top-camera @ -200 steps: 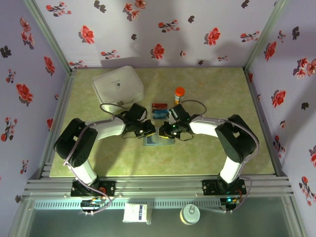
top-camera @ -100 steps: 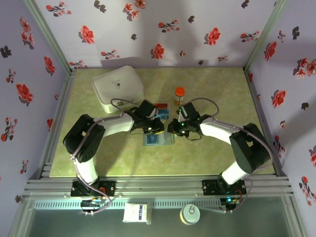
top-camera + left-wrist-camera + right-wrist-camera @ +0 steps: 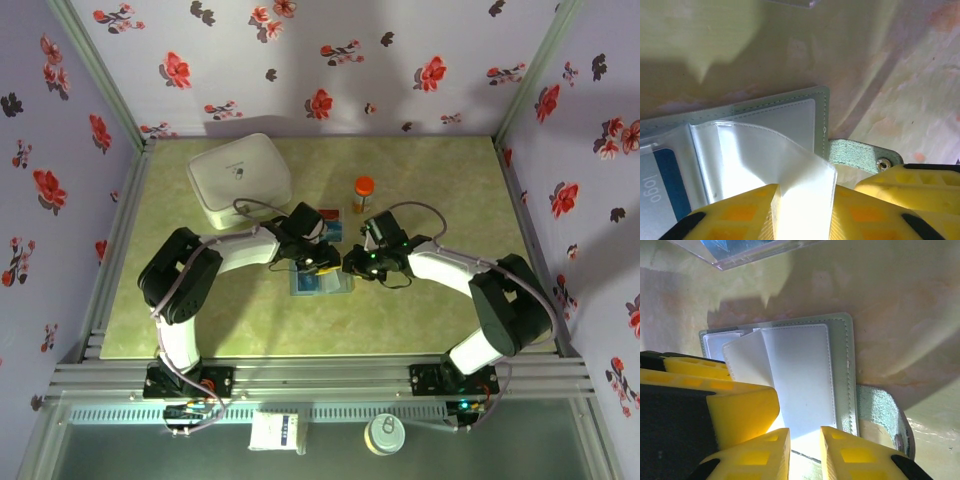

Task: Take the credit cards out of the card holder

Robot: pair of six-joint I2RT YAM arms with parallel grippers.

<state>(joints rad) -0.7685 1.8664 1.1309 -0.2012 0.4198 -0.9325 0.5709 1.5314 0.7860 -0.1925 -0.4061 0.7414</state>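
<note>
The card holder [image 3: 322,284] lies open and flat on the green table [image 3: 450,200], in the middle between the two arms. Its strap with the snap stud [image 3: 883,162] sticks out to one side. From the left wrist I can see a pale card marked "logo" tucked in a pocket, with a blue band along its edge, so at least that credit card is not out yet. A clear sleeve [image 3: 775,155] arches up off the panel and runs into the left gripper [image 3: 804,194], whose jaws stand apart with the sleeve lying in the gap. Whether they have any hold on it I cannot tell.

The right gripper [image 3: 805,434] sits over the holder's opposite edge. Its jaws are nearly together with a narrow slit between them, and the pale pocket runs under them. I cannot tell whether it nips anything.

Just beyond the holder lie a red card [image 3: 326,213] and a blue one [image 3: 333,231], seemingly in the clear box [image 3: 740,252]. The orange-capped bottle [image 3: 363,190] is beside them, and the white case [image 3: 238,178] is farther to the left.

To my eye this is the middle of the job, with the sleeves being leafed through to reach a card in its pocket. The next move calls for one gripper to pin the holder flat. The other must find the "logo" card's free edge and draw it straight along the pocket without dragging the whole wallet.
</note>
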